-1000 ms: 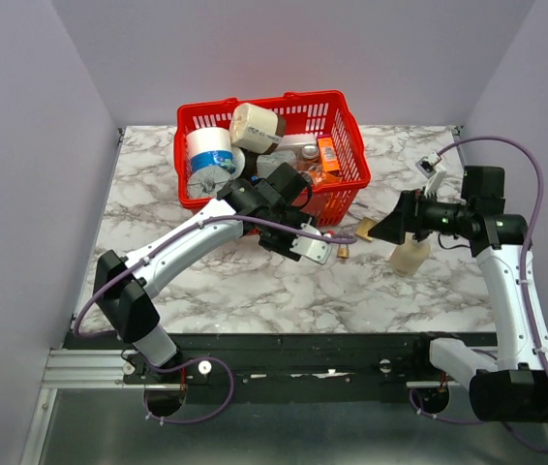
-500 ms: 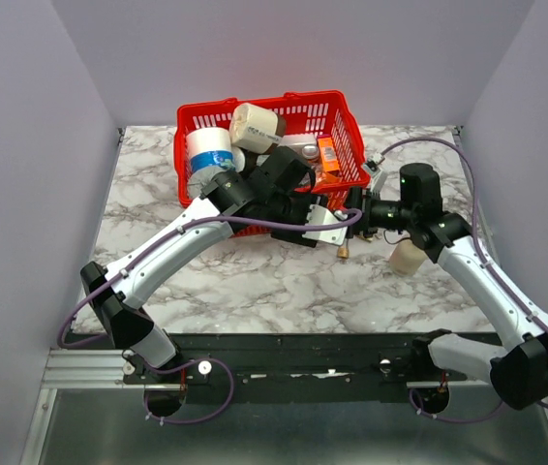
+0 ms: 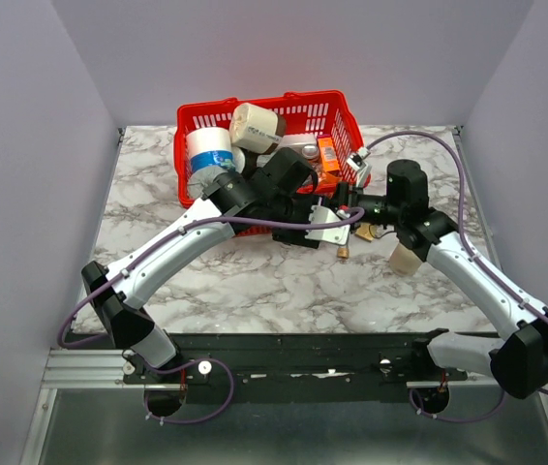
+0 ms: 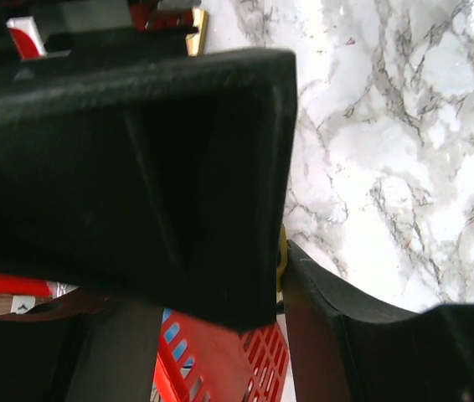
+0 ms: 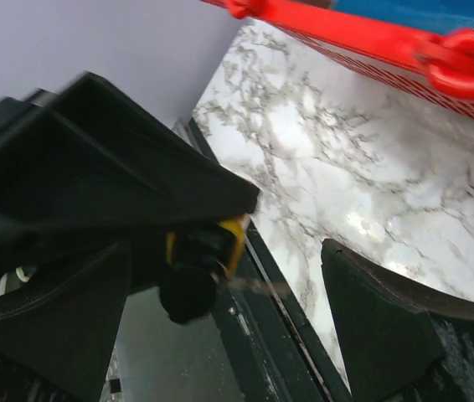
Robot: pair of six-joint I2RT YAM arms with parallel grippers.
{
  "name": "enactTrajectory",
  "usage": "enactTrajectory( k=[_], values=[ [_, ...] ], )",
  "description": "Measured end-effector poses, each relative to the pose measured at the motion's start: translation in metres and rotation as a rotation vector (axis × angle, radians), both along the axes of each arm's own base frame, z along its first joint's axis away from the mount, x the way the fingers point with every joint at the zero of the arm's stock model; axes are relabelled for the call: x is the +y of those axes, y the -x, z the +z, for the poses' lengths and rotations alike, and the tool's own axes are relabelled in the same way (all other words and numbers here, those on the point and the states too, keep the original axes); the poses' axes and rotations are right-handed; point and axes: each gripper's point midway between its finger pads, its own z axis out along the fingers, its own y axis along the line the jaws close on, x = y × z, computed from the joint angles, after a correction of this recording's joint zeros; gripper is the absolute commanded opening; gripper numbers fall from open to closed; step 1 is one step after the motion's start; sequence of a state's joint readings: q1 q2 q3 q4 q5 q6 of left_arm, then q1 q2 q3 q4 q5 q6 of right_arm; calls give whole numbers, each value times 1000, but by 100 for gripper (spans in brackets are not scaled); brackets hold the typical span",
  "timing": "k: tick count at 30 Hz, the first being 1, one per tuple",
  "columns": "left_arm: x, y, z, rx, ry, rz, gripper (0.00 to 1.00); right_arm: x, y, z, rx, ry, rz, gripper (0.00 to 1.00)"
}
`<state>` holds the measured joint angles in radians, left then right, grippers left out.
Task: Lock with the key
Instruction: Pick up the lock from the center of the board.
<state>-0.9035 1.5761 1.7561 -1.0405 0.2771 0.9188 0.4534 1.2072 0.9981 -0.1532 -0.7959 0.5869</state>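
Observation:
My left gripper (image 3: 340,237) is shut on the key and holds it above the table, in front of the red basket. In the left wrist view only a yellow sliver of the key (image 4: 280,251) shows between my half-open fingers. My right gripper (image 3: 359,221) has come in from the right, tip to tip with the left one. It is open and empty. The key (image 5: 208,251) has a yellow-and-black head tucked under one finger of the left gripper. The blurred blade (image 5: 258,286) points toward a finger of the right one.
A red basket (image 3: 350,126) with rolls, tape and small packages stands at the back centre, just behind both grippers. A beige cylinder (image 3: 405,259) lies on the marble table under the right forearm. The table's near edge and black rail (image 5: 262,335) show in the right wrist view.
My right arm has swung left from the right side until its gripper meets the left one. My left gripper lifted the key slightly up and to the right.

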Motion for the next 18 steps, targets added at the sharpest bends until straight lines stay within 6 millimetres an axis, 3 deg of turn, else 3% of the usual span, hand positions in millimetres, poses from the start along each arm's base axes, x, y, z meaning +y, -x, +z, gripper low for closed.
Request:
enactTrajectory(
  k=[5,10,16,18],
  values=[
    [-4,6,1,13,12,-20,4,3,7,15,-62,-31,29,99],
    [-6,5,1,28,19,-4,5,3,-2,10,-45,-18,-13,92],
    [-11,0,5,39,36,38,4,7,-6,1,21,-13,-31,74],
    [-12,-2,5,36,38,50,4,8,-6,1,29,-13,-38,62]
  ],
)
